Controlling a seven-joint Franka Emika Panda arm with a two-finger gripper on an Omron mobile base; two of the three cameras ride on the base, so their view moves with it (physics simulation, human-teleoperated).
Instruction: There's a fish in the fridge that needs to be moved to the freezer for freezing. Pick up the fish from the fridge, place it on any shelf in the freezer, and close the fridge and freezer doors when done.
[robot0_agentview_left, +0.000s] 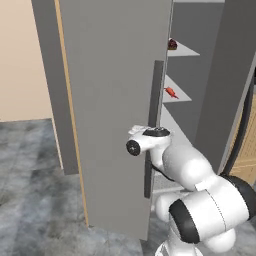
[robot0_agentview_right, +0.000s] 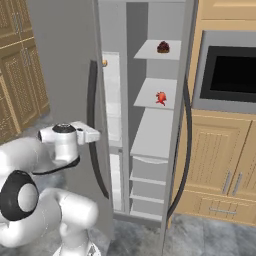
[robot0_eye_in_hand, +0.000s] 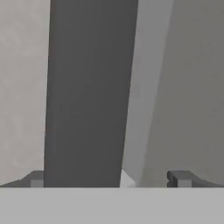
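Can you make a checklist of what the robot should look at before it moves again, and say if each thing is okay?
1. Fish on a freezer shelf: ok, it lies on the middle grey shelf.
2. Gripper open: ok, its tips stand wide apart.
3. Gripper lined up with the wide door's handle: ok, the dark bar sits between the fingertips.
4. Gripper empty: ok, nothing is held.
5. Fridge door closed: not ok, a gap shows at its edge.
6. Freezer door closed: not ok, it stands wide open with the shelves showing.
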